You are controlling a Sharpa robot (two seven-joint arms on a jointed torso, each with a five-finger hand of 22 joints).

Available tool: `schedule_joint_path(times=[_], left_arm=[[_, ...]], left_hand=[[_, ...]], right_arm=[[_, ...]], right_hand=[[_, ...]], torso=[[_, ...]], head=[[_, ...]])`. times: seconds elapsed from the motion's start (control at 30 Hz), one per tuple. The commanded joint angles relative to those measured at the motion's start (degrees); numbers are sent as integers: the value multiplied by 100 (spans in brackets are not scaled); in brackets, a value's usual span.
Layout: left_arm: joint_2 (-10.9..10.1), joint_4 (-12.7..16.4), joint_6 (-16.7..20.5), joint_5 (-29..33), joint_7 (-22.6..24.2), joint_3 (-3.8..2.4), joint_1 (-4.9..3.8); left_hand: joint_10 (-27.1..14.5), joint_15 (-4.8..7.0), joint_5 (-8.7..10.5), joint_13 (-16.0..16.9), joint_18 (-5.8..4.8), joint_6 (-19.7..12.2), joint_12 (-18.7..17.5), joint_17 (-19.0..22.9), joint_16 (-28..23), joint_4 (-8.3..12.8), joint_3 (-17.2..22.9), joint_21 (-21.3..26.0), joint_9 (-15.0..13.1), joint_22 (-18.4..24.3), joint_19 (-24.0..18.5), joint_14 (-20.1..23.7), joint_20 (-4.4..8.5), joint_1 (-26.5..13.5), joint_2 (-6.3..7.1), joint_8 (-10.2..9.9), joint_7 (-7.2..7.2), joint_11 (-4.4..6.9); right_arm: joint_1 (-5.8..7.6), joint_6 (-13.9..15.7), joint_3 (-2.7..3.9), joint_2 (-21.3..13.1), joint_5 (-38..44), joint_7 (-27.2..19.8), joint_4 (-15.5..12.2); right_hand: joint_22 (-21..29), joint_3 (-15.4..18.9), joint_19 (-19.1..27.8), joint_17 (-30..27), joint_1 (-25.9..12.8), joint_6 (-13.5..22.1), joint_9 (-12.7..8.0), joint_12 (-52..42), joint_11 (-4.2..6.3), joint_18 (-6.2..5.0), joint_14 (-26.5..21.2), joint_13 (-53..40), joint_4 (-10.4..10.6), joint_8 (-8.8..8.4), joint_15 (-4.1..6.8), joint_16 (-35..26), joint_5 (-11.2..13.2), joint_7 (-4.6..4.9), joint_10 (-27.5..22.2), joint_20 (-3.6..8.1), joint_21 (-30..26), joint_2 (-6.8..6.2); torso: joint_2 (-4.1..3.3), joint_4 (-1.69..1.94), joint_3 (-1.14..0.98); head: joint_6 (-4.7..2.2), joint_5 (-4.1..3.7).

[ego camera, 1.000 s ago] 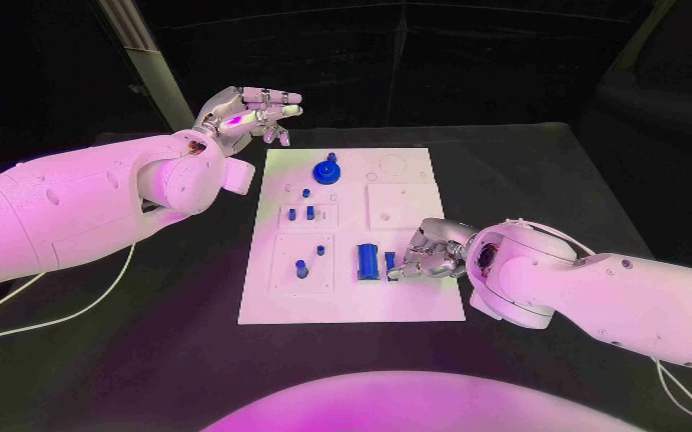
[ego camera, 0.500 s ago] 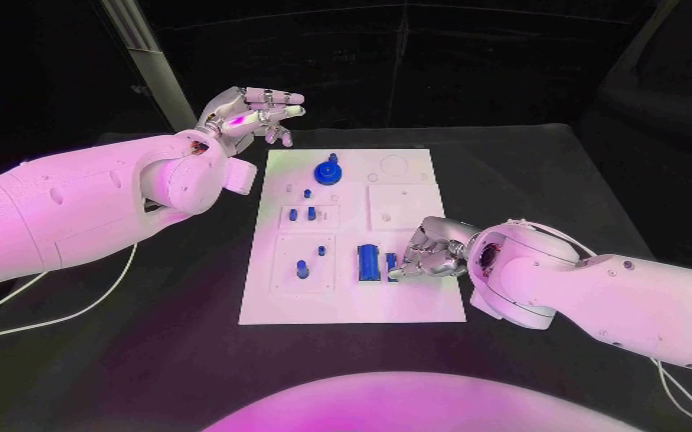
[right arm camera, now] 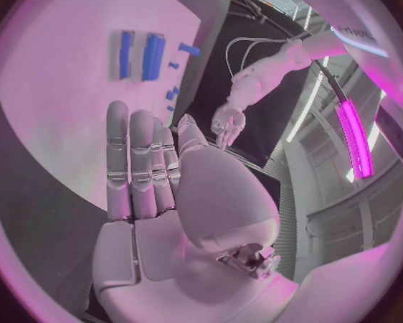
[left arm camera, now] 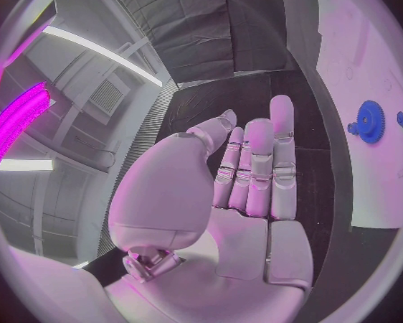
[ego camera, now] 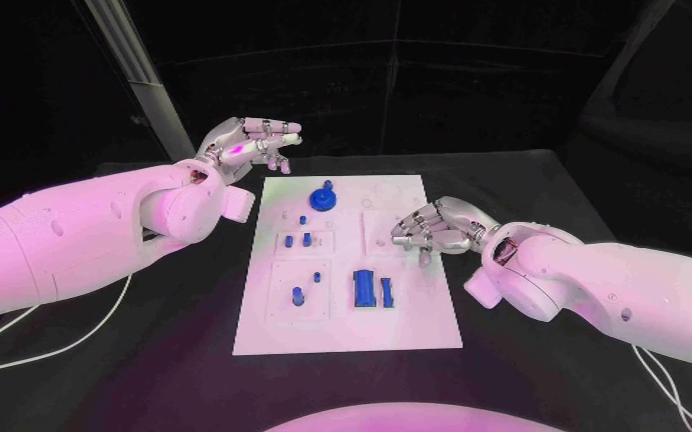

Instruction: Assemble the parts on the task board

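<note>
White plate on black: the task board (ego camera: 346, 332) lies lengthwise in the middle of the surface (ego camera: 173, 352), and the small blue parts sit on its near and left portions. A blue gear-like part (ego camera: 325, 198) stands near the far end, with a knob rising from its middle; the left wrist view catches it too, at the board's edge. Nearer lie two long blue bars (ego camera: 374, 288), side by side and almost touching, the right one slimmer; the right wrist view shows them as two separate pieces. Several tiny blue pegs (ego camera: 297, 240) are scattered between gear and bars, too small to tell whether they stand in holes or merely lie on the plate, and one more peg (ego camera: 297, 296) sits to the left of the bars. The right hand (ego camera: 427, 231) hangs over the board's right side, beyond the bars, its fingers curled downward and slightly apart; it covers part of a square recess there, but the fingertips do not touch the plate, and nothing blue shows in its grasp. In its own wrist view the fingers lie straight and close together with nothing in them. The left hand (ego camera: 248, 140) is raised off the board's far left corner, fingers loosely bent and apart, holding nothing. A pale slanting post (ego camera: 123, 52) rises behind it.
</note>
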State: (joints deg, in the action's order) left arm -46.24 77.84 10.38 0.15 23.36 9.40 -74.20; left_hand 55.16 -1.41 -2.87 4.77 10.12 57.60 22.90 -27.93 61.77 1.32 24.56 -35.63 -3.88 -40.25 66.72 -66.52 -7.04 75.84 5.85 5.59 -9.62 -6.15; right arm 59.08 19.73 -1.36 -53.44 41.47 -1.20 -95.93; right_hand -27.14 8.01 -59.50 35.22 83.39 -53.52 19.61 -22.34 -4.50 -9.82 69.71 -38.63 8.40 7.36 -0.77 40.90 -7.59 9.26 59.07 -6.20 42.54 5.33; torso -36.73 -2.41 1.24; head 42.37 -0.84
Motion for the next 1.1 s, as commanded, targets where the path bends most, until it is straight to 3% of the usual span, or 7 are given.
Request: schedule_joint_path(times=[0.03,0.63,0.67,0.77,1.0,1.03,1.1], left_arm=[[65,-85,-25,78,78,35,1],[685,-968,20,633,384,82,430],[648,-923,-19,411,204,85,418],[640,-888,36,404,211,68,434],[557,-532,603,333,285,-103,599],[538,-448,735,316,302,-143,637],[507,-315,946,289,329,-207,699]], left_hand=[[-71,-53,-23,-35,24,-63,12,218,-340,-45,-106,256,6,134,-285,371,-41,-85,0,5,-34,-33],[103,-679,-14,-121,51,-235,-1331,2154,-4789,-362,-848,2857,14,2395,-1709,941,-766,96,-153,-179,130,-425],[-1588,-414,287,-477,-303,-1925,-1593,2328,-5159,-132,-1311,3051,388,2855,-3207,2673,-314,-2235,-585,-559,374,-97],[-1855,-396,287,-477,-303,-2160,-1670,2380,-5282,-132,-1409,3110,388,2969,-3437,2926,-255,-2570,-585,-559,410,-64],[-2752,-263,287,-477,-436,-3043,-1825,2793,-5502,-132,-1666,3563,388,3228,-4230,3840,-21,-3802,-585,-559,549,103],[-2860,141,287,-477,-458,-3149,-1842,2793,-5529,-132,-1696,3563,388,3260,-4325,3950,9,-3950,-585,-559,962,123],[-3032,141,287,-477,-459,-3317,-1872,2793,-5571,-132,-1746,3563,388,3311,-4477,4124,52,-4186,-585,-559,962,155]], right_arm=[[68,99,9,196,-2027,-1791,484],[123,-340,330,1439,-2528,-2867,2830],[114,-131,318,1401,-2332,-2551,2746],[114,-75,314,1390,-2371,-2558,2699],[112,492,274,1274,-2771,-2626,2226],[112,624,264,1247,-2865,-2642,2115],[111,835,249,1204,-3014,-2667,1939]], right_hand=[[444,11,252,-496,117,9,-153,646,-180,-38,-456,690,-93,-152,-150,-872,92,75,-282,-176,-689,-2],[2195,-42,-147,-2836,-257,-40,-1304,1854,-427,-95,-248,3329,-964,-377,-538,-3539,83,227,191,-587,-3127,173],[2714,-271,1717,-3016,-2641,1577,-1480,2234,-161,295,-2306,3457,-840,-736,-355,-3686,280,-140,-1663,-232,-3448,-36],[2714,-290,1970,-3079,-3077,1834,-1533,2234,-120,296,-2583,3863,-840,-736,77,-4090,315,-173,-1930,-170,-3522,-68],[2714,-801,2935,-3522,-4349,2687,-1961,2234,19,393,-3646,3863,-840,-736,77,-4090,759,-354,-2895,21,-3700,-533],[2714,-801,3051,-3522,-4503,2789,-1961,2234,35,399,-3775,3863,-840,-736,77,-4090,759,-376,-3012,44,-3720,-533],[2714,-801,3210,-3522,-4714,2929,-1961,2234,450,455,-3950,3863,-840,-736,77,-4090,759,-407,-3169,75,-3749,-533]], torso=[[146,-26,30],[350,10,-26],[332,-3,-3],[357,25,-17],[537,221,-114],[548,234,-121],[555,241,-124]], head=[[-196,-4],[-720,15],[-677,22],[-691,29],[-790,79],[-796,82],[-800,84]])
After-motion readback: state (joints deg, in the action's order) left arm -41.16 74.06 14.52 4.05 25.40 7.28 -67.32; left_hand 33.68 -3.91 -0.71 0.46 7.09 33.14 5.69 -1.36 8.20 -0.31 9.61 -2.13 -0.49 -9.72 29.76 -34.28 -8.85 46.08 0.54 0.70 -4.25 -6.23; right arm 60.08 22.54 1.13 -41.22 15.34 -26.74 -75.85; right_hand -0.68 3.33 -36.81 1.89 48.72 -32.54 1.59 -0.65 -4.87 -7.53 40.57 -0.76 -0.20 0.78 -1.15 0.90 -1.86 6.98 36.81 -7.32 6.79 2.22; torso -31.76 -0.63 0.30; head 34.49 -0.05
